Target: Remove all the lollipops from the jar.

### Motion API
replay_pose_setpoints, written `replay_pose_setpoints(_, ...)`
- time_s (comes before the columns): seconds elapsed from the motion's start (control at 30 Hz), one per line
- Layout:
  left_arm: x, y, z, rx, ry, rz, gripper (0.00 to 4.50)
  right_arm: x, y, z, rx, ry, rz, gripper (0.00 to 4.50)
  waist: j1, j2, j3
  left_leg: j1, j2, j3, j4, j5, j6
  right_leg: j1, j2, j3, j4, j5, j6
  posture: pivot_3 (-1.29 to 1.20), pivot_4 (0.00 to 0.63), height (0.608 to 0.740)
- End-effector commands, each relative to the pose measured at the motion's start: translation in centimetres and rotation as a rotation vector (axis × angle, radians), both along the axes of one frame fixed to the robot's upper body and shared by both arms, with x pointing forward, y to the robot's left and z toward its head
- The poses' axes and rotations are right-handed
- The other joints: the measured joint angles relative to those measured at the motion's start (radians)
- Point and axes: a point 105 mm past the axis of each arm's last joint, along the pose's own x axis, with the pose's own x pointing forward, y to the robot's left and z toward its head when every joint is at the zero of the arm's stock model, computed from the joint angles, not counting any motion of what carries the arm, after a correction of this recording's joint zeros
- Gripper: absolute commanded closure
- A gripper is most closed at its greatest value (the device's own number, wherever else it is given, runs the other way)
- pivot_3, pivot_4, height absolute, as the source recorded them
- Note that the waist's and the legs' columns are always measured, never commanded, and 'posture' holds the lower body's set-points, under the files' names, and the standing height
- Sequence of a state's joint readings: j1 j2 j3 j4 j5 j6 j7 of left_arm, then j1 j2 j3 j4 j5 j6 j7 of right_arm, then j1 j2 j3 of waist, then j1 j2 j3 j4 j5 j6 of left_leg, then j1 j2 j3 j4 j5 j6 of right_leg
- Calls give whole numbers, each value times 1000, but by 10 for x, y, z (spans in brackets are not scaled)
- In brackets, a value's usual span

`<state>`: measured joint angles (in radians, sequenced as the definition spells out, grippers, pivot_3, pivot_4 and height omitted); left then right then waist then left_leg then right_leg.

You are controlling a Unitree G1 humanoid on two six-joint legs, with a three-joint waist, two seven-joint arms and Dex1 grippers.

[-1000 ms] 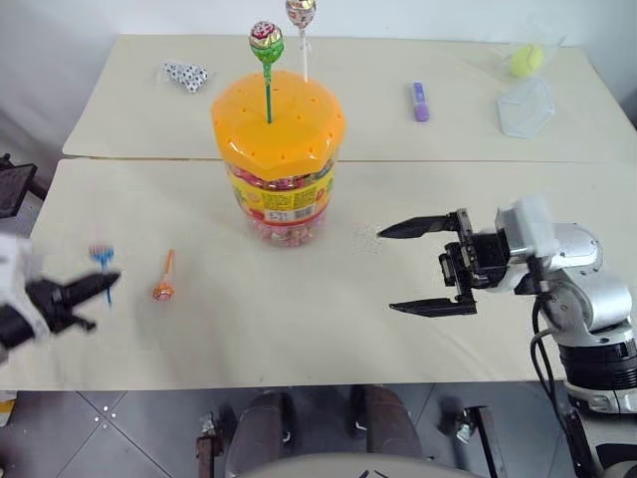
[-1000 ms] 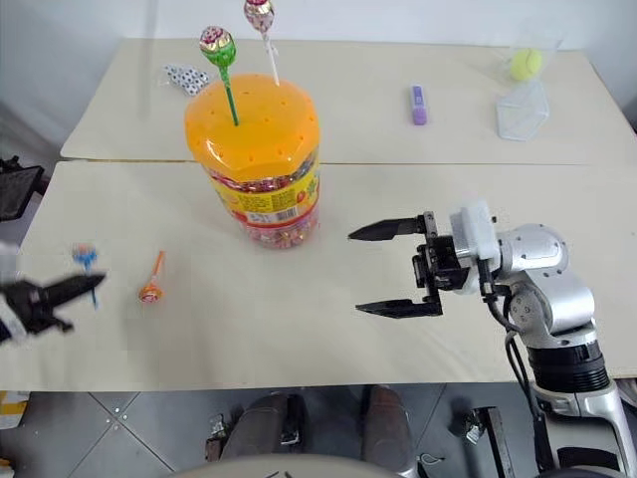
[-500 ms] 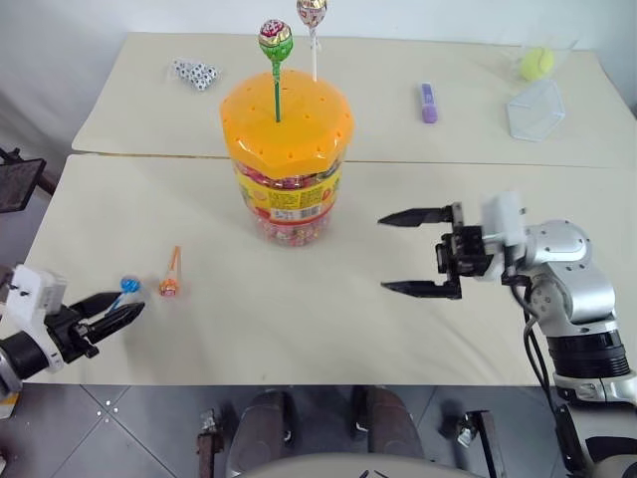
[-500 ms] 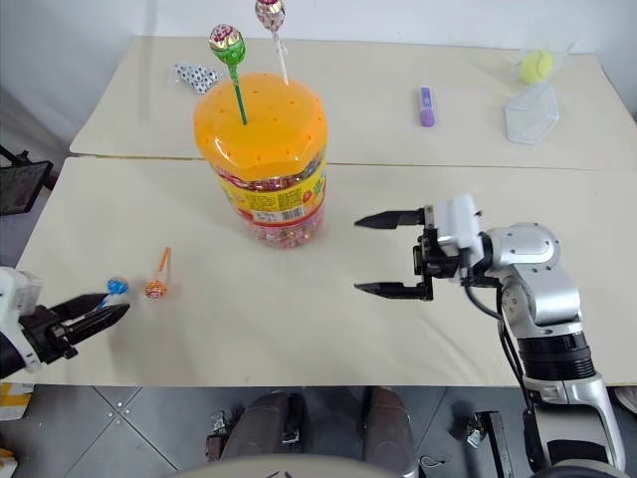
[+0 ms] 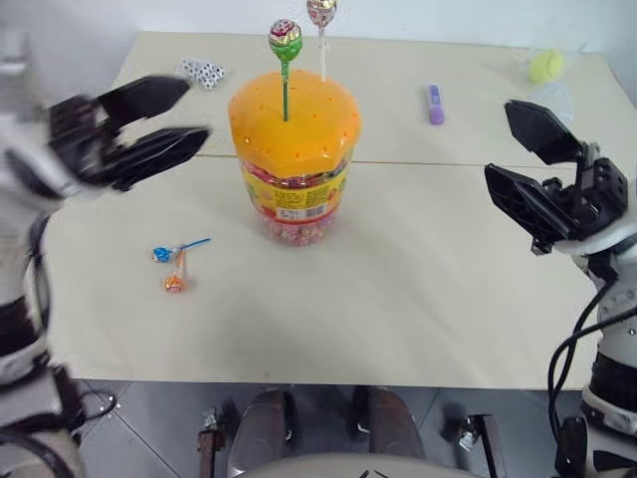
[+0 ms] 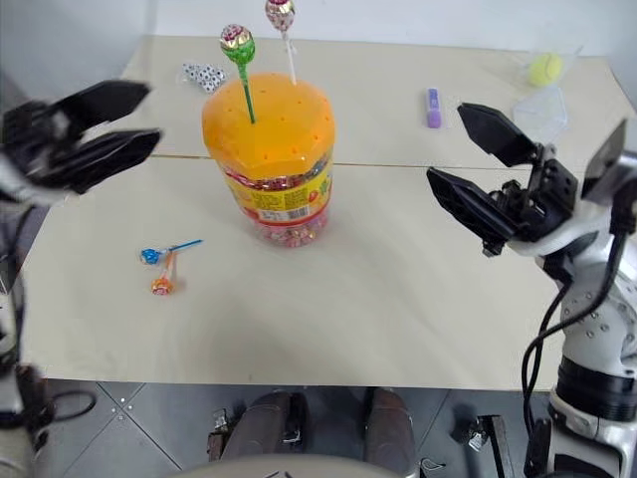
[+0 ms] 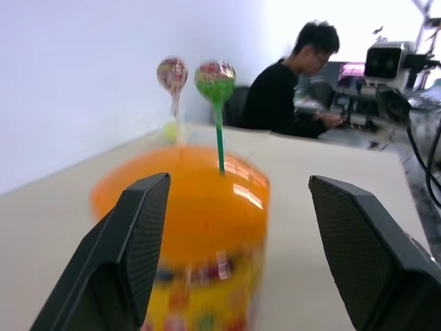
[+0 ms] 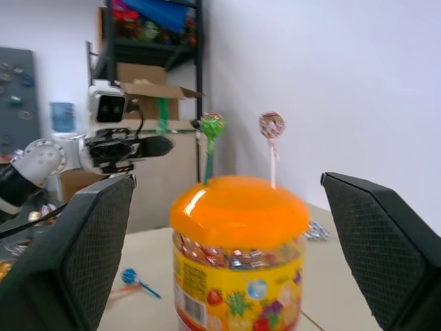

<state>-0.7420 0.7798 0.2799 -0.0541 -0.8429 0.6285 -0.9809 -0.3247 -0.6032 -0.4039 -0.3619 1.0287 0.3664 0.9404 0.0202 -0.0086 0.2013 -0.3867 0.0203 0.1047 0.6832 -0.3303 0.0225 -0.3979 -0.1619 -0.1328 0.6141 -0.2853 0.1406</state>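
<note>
The jar (image 5: 294, 149), clear with an orange holed lid, stands mid-table. Two lollipops stick up from the lid: one on a green stick (image 5: 285, 38) and one on a white stick (image 5: 321, 12). A blue lollipop (image 5: 162, 253) and an orange lollipop (image 5: 175, 283) lie on the table left of the jar. My left gripper (image 5: 197, 110) hangs open and empty at lid height, left of the jar. On the jar's right, my right gripper (image 5: 500, 139) is raised, wide open and empty. In the left wrist view the green-stick lollipop (image 7: 215, 74) rises between the fingers.
Dice (image 5: 202, 72), a purple marker (image 5: 435, 104), a clear container (image 6: 542, 100) and a yellow ball (image 5: 543, 66) lie on the far table. A seam runs behind the jar. A person (image 7: 289, 89) sits in the background.
My left gripper opened and let go of the blue lollipop, which now lies by the orange one. It then rose and swung right to lid height. My right gripper lifted and turned.
</note>
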Motion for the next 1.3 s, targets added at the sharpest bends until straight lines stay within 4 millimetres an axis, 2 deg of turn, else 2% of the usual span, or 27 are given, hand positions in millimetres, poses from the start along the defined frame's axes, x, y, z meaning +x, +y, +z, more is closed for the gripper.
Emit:
replay_pose_setpoints(0.03, 17, -30, 3, 69, -18, -40, 1086, -13, 2, 5, -3, -61, -37, 0, -1, 0, 0, 0, 0, 0, 0, 0, 0, 0, 0, 0, -1, 0, 0, 0, 150, 740)
replay_pose_setpoints(0.17, 33, -52, 2, 80, 32, -60, 1086, -16, 5, 2, -7, -62, -63, 0, -2, 0, 0, -1, 0, 1, 0, 0, 0, 0, 1, 1, -2, 0, 1, 0, 150, 740)
replay_pose_setpoints(0.27, 39, -61, 3, 74, 51, -54, 1731, -19, 6, 2, 2, -65, -78, 0, -1, 0, 0, 0, 1, 1, 0, 0, 1, 0, 1, 1, -2, 0, 1, 0, 150, 740)
replay_pose_setpoints(0.37, 34, -66, 9, 44, 38, -94, 2653, -21, 7, 2, 5, -66, -86, 0, 2, 0, 0, -1, 1, 1, 1, 0, 1, 0, 1, 1, -2, 0, 1, 0, 150, 740)
replay_pose_setpoints(0.43, 34, -62, 11, 22, 48, -101, 3202, -21, 8, 1, 2, -65, -85, 0, 3, 0, 0, -1, 0, 1, 1, 1, 1, 0, 1, 1, -2, 0, 1, 0, 150, 740)
replay_pose_setpoints(0.57, 23, -48, 39, -198, 48, -177, 4453, -19, 13, 0, -14, -67, -47, 0, 3, 0, 0, -1, 1, 0, 2, 1, 1, 0, 1, 1, -2, 0, 1, 0, 150, 740)
replay_pose_setpoints(0.63, 16, -40, 51, -283, 7, -204, 4482, -18, 16, 1, -20, -75, -19, 0, 3, 0, 0, -1, 1, -4, 2, 1, 1, 0, 1, 1, -2, 0, 1, 0, 150, 740)
replay_pose_setpoints(0.73, 22, 0, 56, -384, 47, -46, 4482, -19, 37, 4, -109, -127, 103, 0, -12, 0, 0, 0, 1, -8, 2, 1, 2, 0, 1, 1, -1, 0, 1, 0, 150, 740)
replay_pose_setpoints(0.77, 26, 14, 50, -376, 75, 41, 4482, -19, 42, 4, -134, -144, 139, 0, -21, 0, 0, 0, 1, -8, 2, 1, 2, 0, 1, 2, -1, 0, 1, 0, 150, 740)
replay_pose_setpoints(0.83, 29, 41, 26, -296, 141, 208, 4482, -19, 51, 0, -191, -169, 202, 0, -31, 0, 0, 1, 1, -8, 0, 1, 2, 0, 1, 1, 0, 0, 1, 0, 150, 740)
replay_pose_setpoints(0.87, 29, 48, 17, -265, 166, 254, 4482, -19, 53, -2, -214, -176, 222, 0, -36, 0, 0, 2, 1, -8, 0, 1, 2, 0, 1, 1, 1, 0, 1, 0, 150, 740)
replay_pose_setpoints(0.93, 22, 92, -32, -145, 294, 492, 4482, -17, 63, -18, -314, -182, 305, 0, -43, 0, 0, 2, 1, -9, -1, 1, 1, 0, 1, 0, 1, 0, 1, 0, 150, 740)
replay_pose_setpoints(1.0, 1, 133, -86, -8, 428, 711, 4482, -12, 68, -33, -398, -162, 368, 0, -53, 0, 0, 2, 1, -8, -2, 0, 2, 0, 0, 1, 0, 0, 1, 0, 150, 740)
replay_pose_setpoints(1.03, -12, 143, -106, 49, 473, 762, 4482, -10, 68, -39, -433, -151, 385, 0, -56, -1, 0, 2, 1, -8, -2, 0, 2, 0, 0, 1, -1, 0, 1, 0, 150, 740)
replay_pose_setpoints(1.2, -64, 159, -158, 118, 629, 891, 4482, 6, 64, -61, -562, -135, 379, 0, -19, -7, 1, -2, 8, -10, 2, -1, 1, 0, 0, 0, -3, 0, 1, 0, 150, 740)
replay_pose_setpoints(1.3, -80, 158, -179, 148, 698, 903, 4482, 14, 64, -68, -603, -135, 368, 0, -6, -5, 1, -1, 6, -10, 2, -1, 1, 2, -2, 1, -4, 0, 0, 0, 150, 740)
